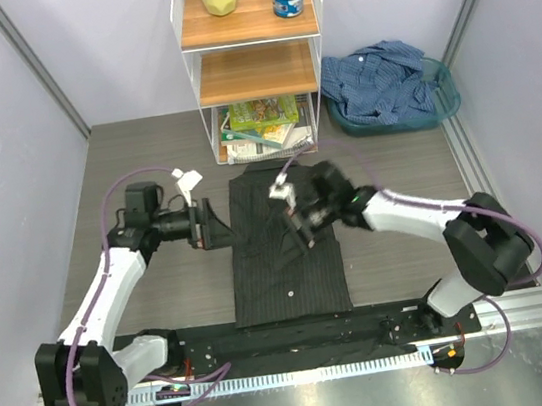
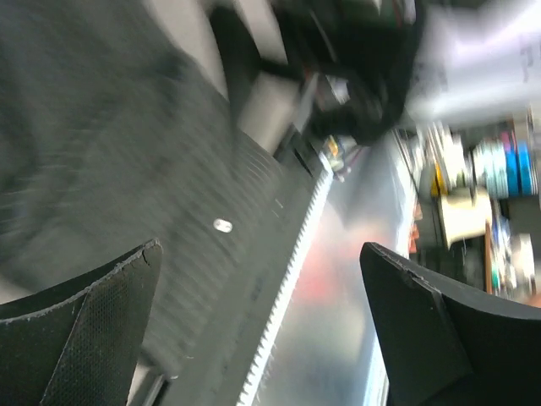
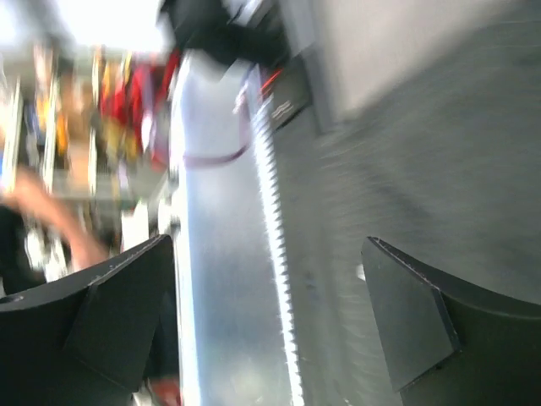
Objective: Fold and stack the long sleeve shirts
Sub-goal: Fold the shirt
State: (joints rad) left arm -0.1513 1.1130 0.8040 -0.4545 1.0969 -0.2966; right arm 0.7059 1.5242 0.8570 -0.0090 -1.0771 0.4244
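- Two shirts up top: the charcoal shirt [image 1: 288, 251] lies flat, its edge just beside our left gripper [image 1: 211, 223], its middle under our right gripper [image 1: 299, 224]. The blue shirt [image 1: 385, 81] is heaped in a basket [image 1: 449, 92] well past the right fingers.
- Left wrist: jaws wide, holding nothing, pinstripes below.
- Right wrist: same, wide and empty.
- For the fold we'd pinch both hem corners evenly. The shelf [image 1: 253, 59] crowds the collar end; the sides look roomy.

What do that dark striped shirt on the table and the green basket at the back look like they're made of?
Dark shirt: thin woven cloth with a matte finish, probably cotton or a blend. It lies flat with soft creases and fine pale pinstripes. Basket: most likely moulded plastic, teal and smooth, since its rim holds a rigid curve.
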